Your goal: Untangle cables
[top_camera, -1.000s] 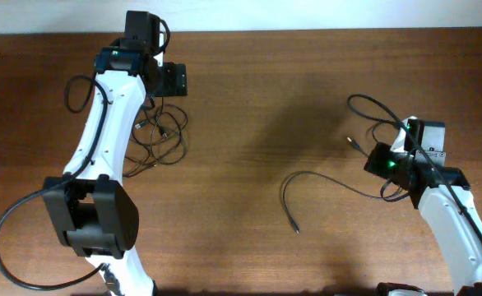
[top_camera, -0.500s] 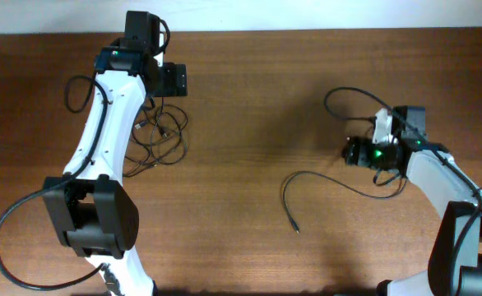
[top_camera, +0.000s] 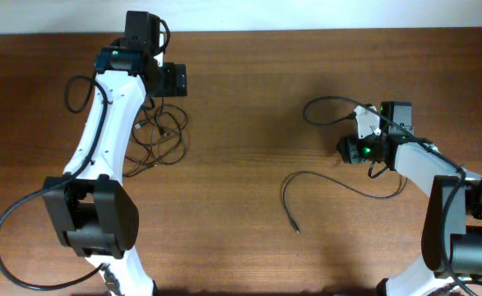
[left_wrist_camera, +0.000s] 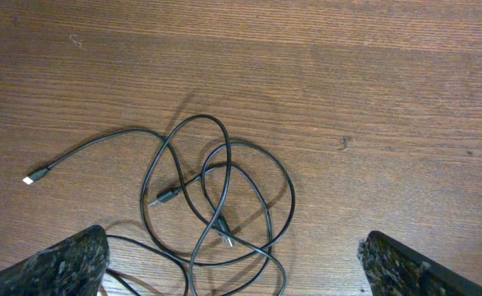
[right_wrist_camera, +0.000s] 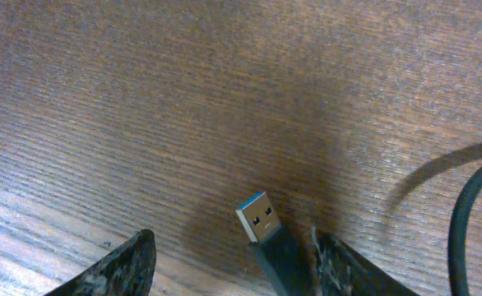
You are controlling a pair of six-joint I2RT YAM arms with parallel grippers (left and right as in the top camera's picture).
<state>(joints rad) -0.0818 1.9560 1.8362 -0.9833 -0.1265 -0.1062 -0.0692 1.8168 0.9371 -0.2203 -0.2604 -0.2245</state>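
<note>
A knot of thin black cables point(top_camera: 163, 136) lies under the left arm; in the left wrist view the cables point(left_wrist_camera: 216, 205) form overlapping loops, with one small pale plug end point(left_wrist_camera: 32, 177) out at the left. My left gripper point(top_camera: 173, 80) point(left_wrist_camera: 245, 267) hangs wide open above the knot, touching nothing. One separate cable point(top_camera: 323, 177) curves across the table's middle right, and its other part loops point(top_camera: 319, 103) back to my right gripper point(top_camera: 347, 150). In the right wrist view a silver USB plug point(right_wrist_camera: 257, 218) sits between the parted jaws of my right gripper point(right_wrist_camera: 233, 263), close to the right finger point(right_wrist_camera: 348, 267).
Brown wooden table point(top_camera: 241, 230) with a pale wall strip along the far edge. The left arm's own thick black cable point(top_camera: 15, 238) bows out at the lower left. A blurred black cord point(right_wrist_camera: 471, 222) crosses the right wrist view's right side.
The right gripper has moved left and towards the far edge, dragging the cable's loop leftward, and its jaws have gone from shut to parted. The left arm has not moved.
</note>
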